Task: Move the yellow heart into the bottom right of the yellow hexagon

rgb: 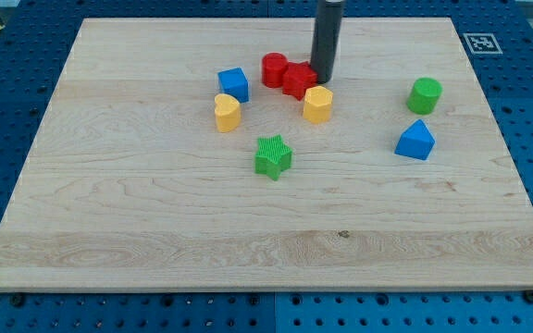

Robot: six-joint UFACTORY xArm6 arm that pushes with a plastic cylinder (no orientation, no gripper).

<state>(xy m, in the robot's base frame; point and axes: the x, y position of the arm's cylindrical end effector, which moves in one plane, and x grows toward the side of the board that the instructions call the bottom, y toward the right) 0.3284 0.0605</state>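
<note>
My tip [323,80] is at the bottom of the dark rod, which comes down from the top of the frame, a bit right of the middle. This arm has no gripper, so there is nothing on it that could be spread or pinched; it is just a straight rod. The tip sits right at the right edge of a red block [298,80] whose shape I cannot make out well. It looks like it touches that block, but I cannot be sure. A red cylinder [274,69] stands just to the left of that block, touching it.

Just below my tip is the yellow hexagon [317,104]. It is very close to the tip and to the red block above it.

The yellow heart [227,112] is off to the left of the hexagon, with a gap of bare wood between them. It is left of the middle of the frame. A blue cube [234,84] sits just above the heart, very near it.

Below the heart and the hexagon, near the middle of the frame, is a green star [272,155].

Far on the right side are a green cylinder [425,95] and, just below it, a blue block with a pointed top [415,141].

All of the blocks rest on a pale wooden board [155,231].
</note>
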